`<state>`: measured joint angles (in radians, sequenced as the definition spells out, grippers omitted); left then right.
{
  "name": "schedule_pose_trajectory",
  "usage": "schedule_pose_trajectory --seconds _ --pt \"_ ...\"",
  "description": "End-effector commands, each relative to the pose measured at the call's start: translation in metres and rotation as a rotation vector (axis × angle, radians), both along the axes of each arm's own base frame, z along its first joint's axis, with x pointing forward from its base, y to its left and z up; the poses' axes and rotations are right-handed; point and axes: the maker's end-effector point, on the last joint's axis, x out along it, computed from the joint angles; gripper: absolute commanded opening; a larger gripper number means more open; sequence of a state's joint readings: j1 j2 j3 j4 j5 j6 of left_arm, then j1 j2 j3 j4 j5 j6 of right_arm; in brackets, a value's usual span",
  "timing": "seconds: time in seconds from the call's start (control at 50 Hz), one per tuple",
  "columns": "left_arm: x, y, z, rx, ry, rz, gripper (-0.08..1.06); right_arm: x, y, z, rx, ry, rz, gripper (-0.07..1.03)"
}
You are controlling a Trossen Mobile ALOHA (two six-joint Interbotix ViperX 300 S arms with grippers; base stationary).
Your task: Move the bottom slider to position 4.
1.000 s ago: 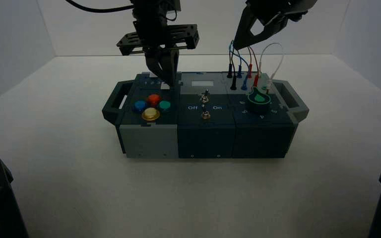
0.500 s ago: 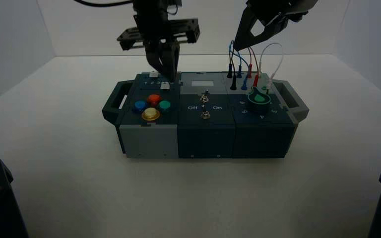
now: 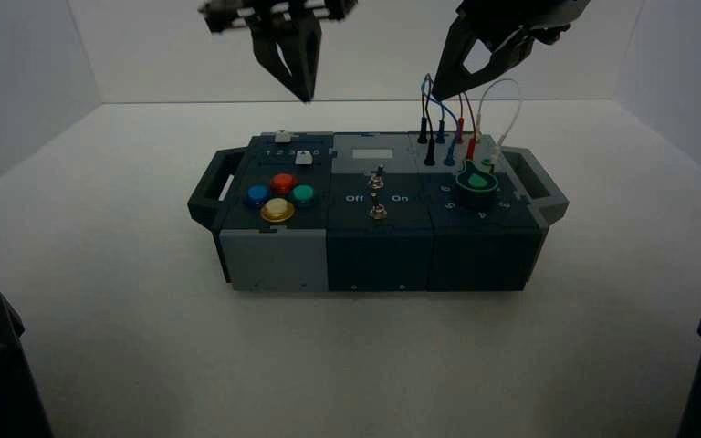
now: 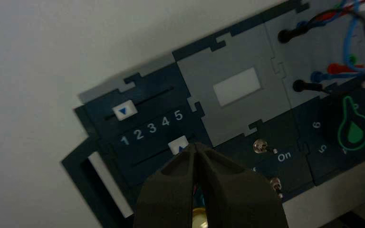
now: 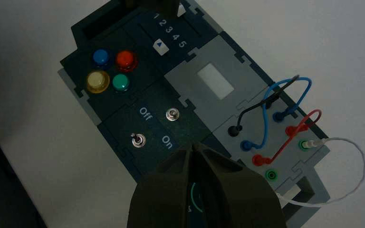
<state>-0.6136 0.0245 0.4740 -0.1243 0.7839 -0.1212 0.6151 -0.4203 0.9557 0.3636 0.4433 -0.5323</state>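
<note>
Left gripper (image 3: pixel 299 84) has risen clear of bottom slider (image 3: pixel 304 158).

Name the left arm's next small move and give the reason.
Probably just pull the left gripper away to rest, with no further push. It hangs shut above the box, touching nothing, and the bottom slider looks about level with the 4. The right gripper waits above the wires.

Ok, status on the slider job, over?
Left gripper shut, raised above the box's rear-left. Right gripper shut, parked above the wires. Bottom slider beside position 4. Nothing in the way.
</note>
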Motion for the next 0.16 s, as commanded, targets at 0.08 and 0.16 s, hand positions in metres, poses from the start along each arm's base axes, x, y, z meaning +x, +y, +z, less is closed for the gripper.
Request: schedule_pose_trajectory --seconds 0.08,0.16 --pt "0.0037 0.0034 0.0374 -0.043 -0.068 0.005 -0.03 0.0064 0.0063 0.0120 0.023 -0.021 -0.001 -0.02" --pt "0.0031 0.0051 0.0418 -0.047 -0.075 0.006 -0.03 0.0067 0.0067 0.0124 0.022 -0.020 0.000 -0.02"
